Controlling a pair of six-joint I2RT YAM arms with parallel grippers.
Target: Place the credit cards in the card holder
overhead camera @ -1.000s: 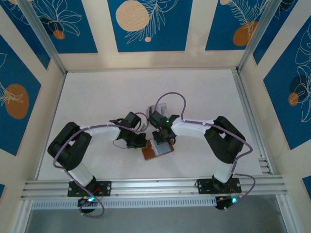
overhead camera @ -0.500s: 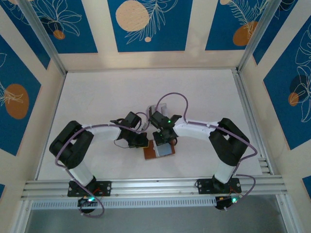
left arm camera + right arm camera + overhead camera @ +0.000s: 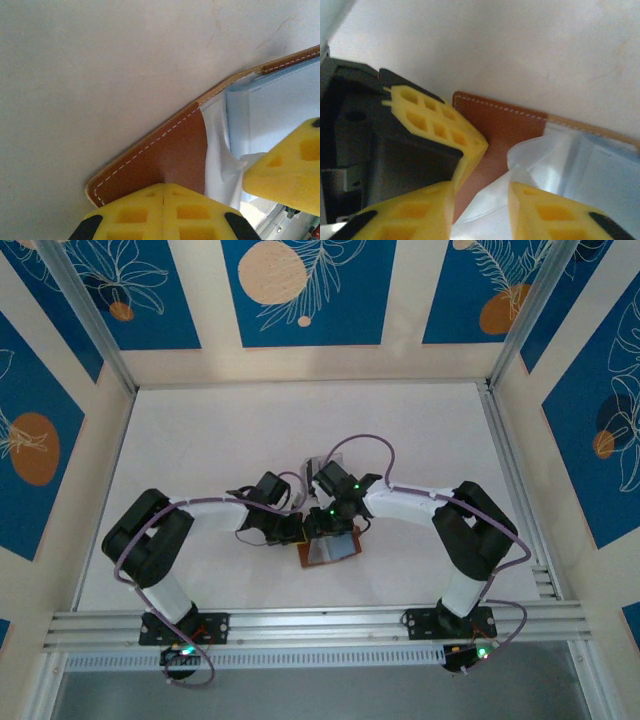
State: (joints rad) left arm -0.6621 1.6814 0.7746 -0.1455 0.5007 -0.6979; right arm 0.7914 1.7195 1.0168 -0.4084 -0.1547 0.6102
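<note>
Now | card holder (image 3: 500,122) open under right gripper (image 3: 482,195) | jaws apart

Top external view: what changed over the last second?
The right tool swung left toward the left tool and parted its jaws above the small brown leather wallet. The left tool stayed shut on the wallet's flap; the wallet barely shifted.

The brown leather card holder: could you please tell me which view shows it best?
The left wrist view: the brown leather card holder is close, stitched flap and bluish pocket sharp. The right wrist view shows a stitched corner and pale lining; the top view shows it small, partly covered.
</note>
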